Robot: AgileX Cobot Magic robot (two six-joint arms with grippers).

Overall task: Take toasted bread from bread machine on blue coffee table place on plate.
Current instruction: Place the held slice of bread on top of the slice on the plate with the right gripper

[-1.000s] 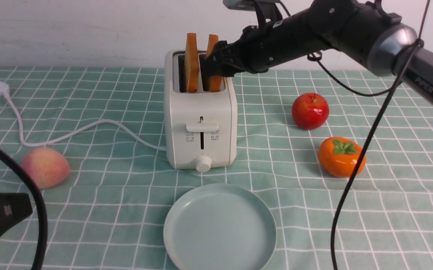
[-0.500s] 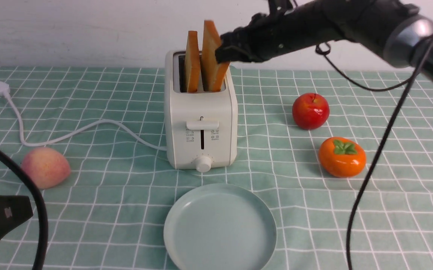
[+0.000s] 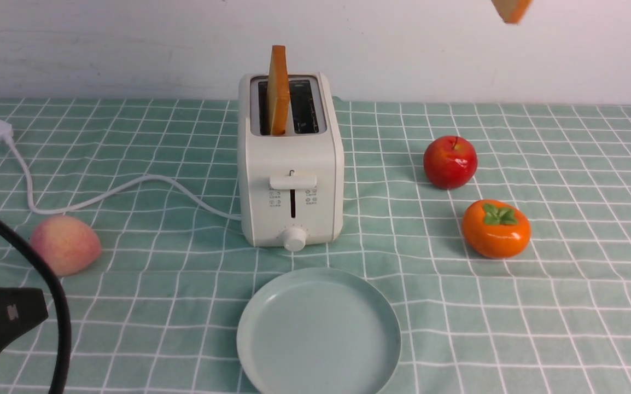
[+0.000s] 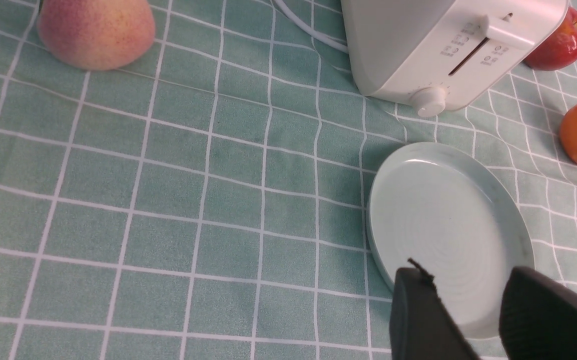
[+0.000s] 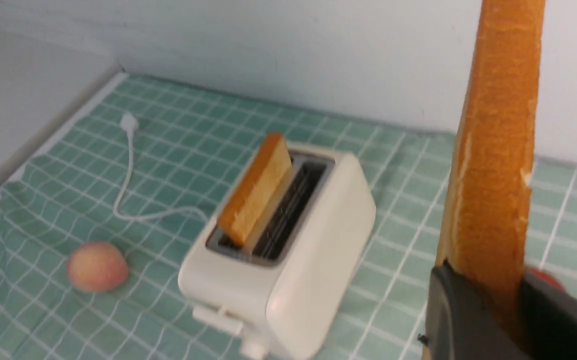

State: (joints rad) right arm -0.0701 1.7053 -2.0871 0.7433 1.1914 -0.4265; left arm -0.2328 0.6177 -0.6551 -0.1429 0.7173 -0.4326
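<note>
stands one toasted slice [image 3: 278, 96] upright in the left slot of the toaster [image 3: 295, 191], on the bench [image 3: 184, 323], with its narrow crust edge towards the robot and its length running front to back along the slot. reaches well above the rim. carries the other slice, the held toast [image 5: 493, 165], in the air, with its long crust edge stretching out lengthwise from between the fingertips. dips a tilted corner into the front view, high above the bench and beyond the apple's side of the toaster.

has the right end effector [image 5: 483, 285] closed on that slice, jaws apart only by its thickness and touching both faces. has the left end effector [image 4: 466, 282] open, gripping nothing, over the plate [image 4: 448, 215] as seen from its wrist.

shows in the front view only a blurred corner of the held toast (cut off by the frame), but in the right wrist view a long stretch of crust and the grip itself. shows the persimmon [image 3: 496, 229] whole in front, partly in the left wrist view; the apple [image 3: 450, 162] partly hidden in the right wrist view.
</note>
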